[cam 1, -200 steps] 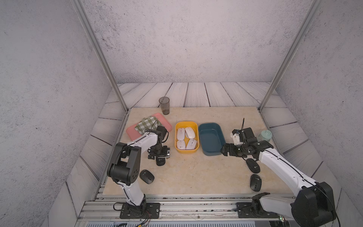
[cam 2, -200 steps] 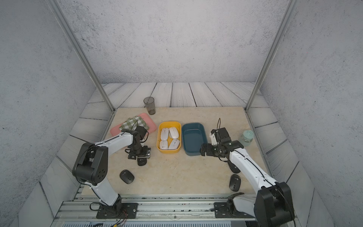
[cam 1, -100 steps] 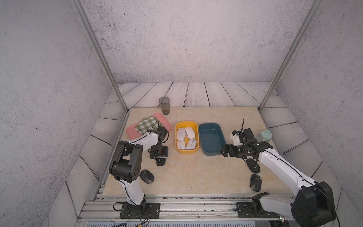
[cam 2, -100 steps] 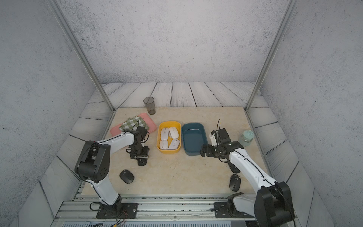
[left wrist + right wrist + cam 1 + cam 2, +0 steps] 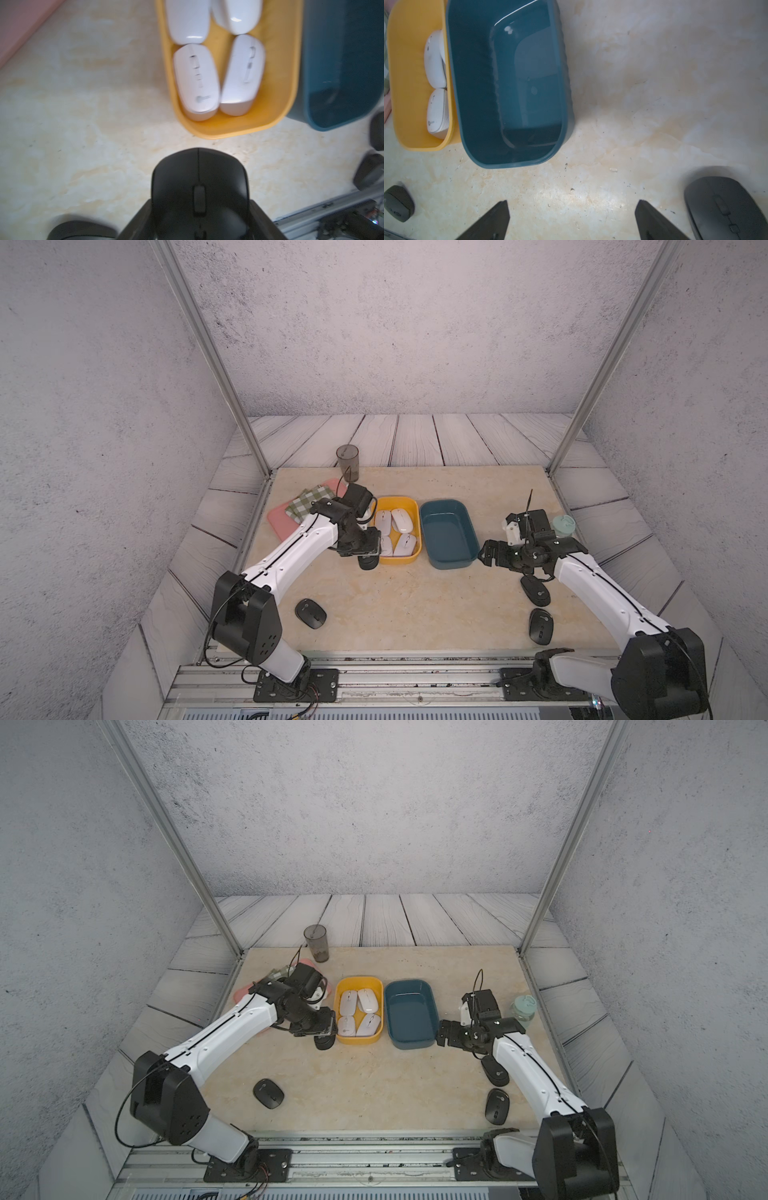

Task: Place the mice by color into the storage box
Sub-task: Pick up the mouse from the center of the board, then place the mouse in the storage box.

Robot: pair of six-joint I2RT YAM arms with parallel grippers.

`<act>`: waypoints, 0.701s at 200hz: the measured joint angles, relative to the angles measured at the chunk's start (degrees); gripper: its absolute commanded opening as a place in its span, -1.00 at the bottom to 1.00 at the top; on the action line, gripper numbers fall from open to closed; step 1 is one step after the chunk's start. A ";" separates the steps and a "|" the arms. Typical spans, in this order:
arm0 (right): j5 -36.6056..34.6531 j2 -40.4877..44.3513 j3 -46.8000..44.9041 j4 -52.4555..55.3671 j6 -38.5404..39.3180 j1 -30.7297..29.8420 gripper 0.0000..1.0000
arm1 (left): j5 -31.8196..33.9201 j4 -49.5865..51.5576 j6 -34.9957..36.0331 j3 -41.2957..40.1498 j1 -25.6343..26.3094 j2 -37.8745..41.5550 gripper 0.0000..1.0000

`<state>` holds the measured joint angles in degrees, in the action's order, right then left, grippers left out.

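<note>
- The surface (image 5: 415, 605) carries three loose black mice: one (image 5: 311, 613) near the left arm's base and two (image 5: 536, 590) (image 5: 540, 626) beside the right arm. The carry should probably stay high enough not to sweep any of them.
- The teal box (image 5: 451, 562) is empty and stands just beside the yellow box, on the right arm's side. I judge it to be the place for the black mice, so the load must travel across to it.
- The yellow box (image 5: 397, 560) holds four white mice (image 5: 401, 520). The gripped mouse sits just off its near corner, so rise straight up before moving sideways or the wall may catch it.
- The held black mouse (image 5: 199, 187) sits between the left jaws, which are closed partway onto its flanks. It has cleared the surface. Its shell looks smooth, so keep it level and lower it inside the teal box before letting go.
- The right jaws are spread wide and hold nothing. They hover over bare surface by the teal box's near corner and should stay clear of the delivery path.
</note>
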<state>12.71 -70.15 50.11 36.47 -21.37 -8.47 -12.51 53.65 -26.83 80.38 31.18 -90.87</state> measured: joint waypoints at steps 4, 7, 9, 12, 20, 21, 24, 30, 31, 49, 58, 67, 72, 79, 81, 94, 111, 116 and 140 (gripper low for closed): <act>-0.15 -0.02 0.00 0.00 -0.15 0.83 0.98 | -0.48 -0.20 -0.50 1.31 0.94 -0.68 -0.04; -0.20 -0.07 0.00 -0.07 -0.31 1.42 0.97 | -0.98 -0.39 -0.92 2.32 1.55 -1.29 -0.04; -0.20 -0.09 0.00 -0.09 -0.46 1.86 0.98 | -1.25 -0.55 -1.22 3.02 2.01 -1.73 -0.05; -0.22 -0.11 0.00 -0.17 -0.61 2.43 0.98 | -1.73 -0.85 -1.66 3.98 2.67 -2.34 -0.05; -0.37 -0.52 0.00 -0.52 -0.94 4.35 0.98 | -2.75 -1.86 -2.78 6.43 4.17 -4.20 -0.07; -0.37 -0.59 0.00 -0.55 -0.96 4.52 0.98 | -2.93 -2.01 -2.93 6.91 4.42 -4.57 -0.07; -0.39 -0.85 0.00 -0.68 -1.11 5.27 0.98 | -3.26 -2.19 -3.28 7.78 4.85 -5.25 -0.07; -0.50 -1.75 0.11 -0.94 -1.18 6.38 1.00 | -3.78 -2.47 -3.96 9.68 5.62 -6.82 -0.07; -0.55 -1.84 0.11 -0.98 -1.20 6.51 1.00 | -3.85 -2.56 -4.15 10.16 5.79 -7.19 -0.07; -0.85 -6.38 1.16 -1.57 -1.11 8.46 0.90 | -4.81 -3.54 -5.88 15.91 7.32 -12.52 -0.07; -0.74 -8.72 1.70 -2.19 -1.07 8.52 0.88 | -5.35 -4.17 -6.78 18.64 7.87 -15.17 -0.08; -0.59 -10.78 1.97 -3.08 -1.11 8.52 0.87 | -5.75 -4.81 -7.72 21.05 8.26 -17.90 -0.10; -0.44 -11.87 2.01 -3.58 -1.05 8.52 0.87 | -6.08 -5.07 -8.20 22.45 8.48 -19.41 -0.10; -0.20 -13.09 2.01 -4.15 -1.07 8.52 0.87 | -6.34 -5.29 -8.76 24.46 8.79 -21.62 -0.10; -0.11 -13.44 2.01 -4.28 -1.09 8.52 0.87 | -6.38 -5.38 -9.03 25.05 8.85 -22.34 -0.10; 0.61 -14.93 1.95 -5.09 -1.14 8.50 0.87 | -6.60 -5.81 -10.03 28.41 9.40 -26.16 -0.08; 1.18 -15.26 1.57 -6.51 -1.20 8.50 0.89 | -6.58 -5.70 -11.28 32.85 10.36 -31.04 -0.07; 1.29 -15.23 1.44 -6.82 -1.27 8.50 0.89 | -6.49 -5.55 -11.65 34.01 10.67 -32.30 -0.07; 1.62 -15.23 0.46 -8.07 -1.60 8.50 0.91 | -5.57 -5.46 -13.29 37.31 11.87 -36.92 -0.07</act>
<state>14.33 -85.38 50.57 28.40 -22.96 0.03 -18.09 48.18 -40.12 117.69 43.05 -127.79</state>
